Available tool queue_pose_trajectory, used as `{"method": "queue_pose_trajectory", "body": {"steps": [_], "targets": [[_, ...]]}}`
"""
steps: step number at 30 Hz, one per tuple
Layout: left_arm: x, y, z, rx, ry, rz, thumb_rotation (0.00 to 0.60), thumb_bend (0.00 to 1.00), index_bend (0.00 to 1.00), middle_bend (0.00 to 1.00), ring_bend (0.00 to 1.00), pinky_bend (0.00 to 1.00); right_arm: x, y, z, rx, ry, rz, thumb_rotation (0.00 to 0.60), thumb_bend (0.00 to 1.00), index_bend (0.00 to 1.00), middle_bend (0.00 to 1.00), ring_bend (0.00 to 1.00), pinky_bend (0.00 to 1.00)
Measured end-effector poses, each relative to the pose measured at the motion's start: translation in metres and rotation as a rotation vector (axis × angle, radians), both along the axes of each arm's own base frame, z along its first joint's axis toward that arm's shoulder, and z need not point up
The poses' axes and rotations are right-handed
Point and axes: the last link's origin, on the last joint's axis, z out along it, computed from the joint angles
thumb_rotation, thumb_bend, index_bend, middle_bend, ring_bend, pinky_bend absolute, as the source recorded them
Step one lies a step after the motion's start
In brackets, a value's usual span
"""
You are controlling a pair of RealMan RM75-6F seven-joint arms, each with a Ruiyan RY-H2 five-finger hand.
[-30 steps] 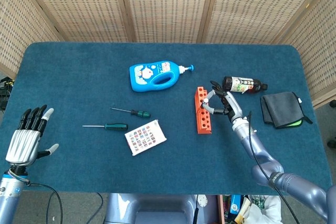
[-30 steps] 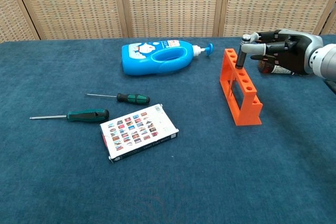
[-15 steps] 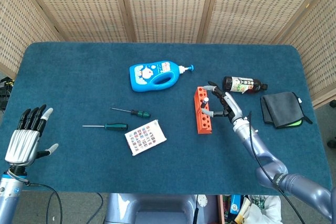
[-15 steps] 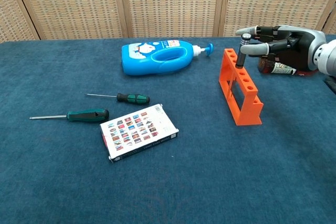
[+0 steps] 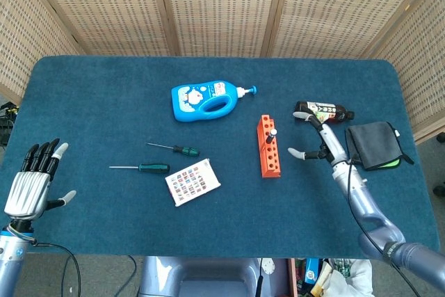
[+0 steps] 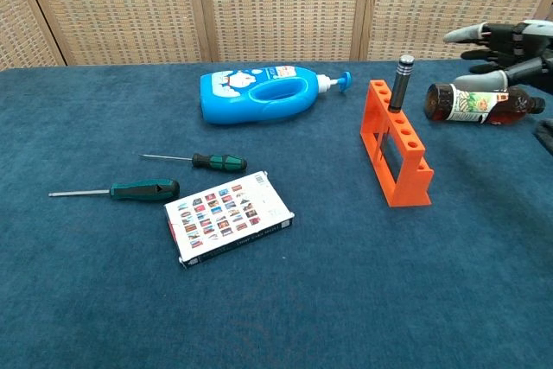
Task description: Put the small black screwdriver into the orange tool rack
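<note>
Since the small black screwdriver [image 6: 403, 82] stands upright in a hole near the middle of the orange tool rack [image 6: 396, 143], handle up and shaft hidden below, you're likely done with the placing. Right hand [image 6: 510, 46] sits off to the rack's right, apart from it, fingers spread, holding nothing. Left hand [image 5: 33, 181] is far to the rack's left at the worktop [image 5: 104, 88] edge, fingers open and extended, empty.

Handling guess: the screwdriver looks light, rigid, not fragile; the ribbed dark handle should give decent friction. If you need to reseat it, pinch the handle near its top, from the sides, and lift straight up so the shaft doesn't bind. The rack looks like light plastic and could tip or slide if you push sideways on the tool, so keep forces vertical.

Near the rack: brown bottle [image 6: 473, 104] lying just right of its far end, blue detergent bottle [image 6: 263, 93] to the left, two green-handled screwdrivers [image 6: 154, 188] and a card box [image 6: 228, 217] further left.
</note>
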Motion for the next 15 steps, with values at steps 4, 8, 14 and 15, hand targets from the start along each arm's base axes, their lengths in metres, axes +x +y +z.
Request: {"method": "queue_pose_trajectory", "body": {"steps": [4, 8, 14, 15], "targets": [[0.0, 0.0, 0.0, -0.009, -0.003, 0.004, 0.6, 0.0, 0.0, 0.0, 0.0, 0.0, -0.022, 0.018, 0.019, -0.085, 0.151, 0.01, 0.6, 0.17, 0.15, 0.0, 0.0, 0.0], [0.0, -0.001, 0.0, -0.008, 0.002, 0.001, 0.6, 0.0, 0.0, 0.0, 0.0, 0.0, -0.039, 0.036, 0.034, -0.152, 0.323, 0.033, 0.6, 0.17, 0.11, 0.0, 0.0, 0.0], [-0.001, -0.004, 0.0, -0.012, 0.02, 0.014, 0.6, 0.0, 0.0, 0.0, 0.0, 0.0, -0.058, 0.069, 0.056, -0.263, 0.6, 0.072, 0.6, 0.17, 0.08, 0.0, 0.0, 0.0], [-0.002, -0.004, 0.0, -0.012, 0.025, 0.018, 0.6, 0.0, 0.0, 0.0, 0.0, 0.0, -0.06, 0.075, 0.059, -0.279, 0.638, 0.076, 0.6, 0.17, 0.07, 0.0, 0.0, 0.0]]}}
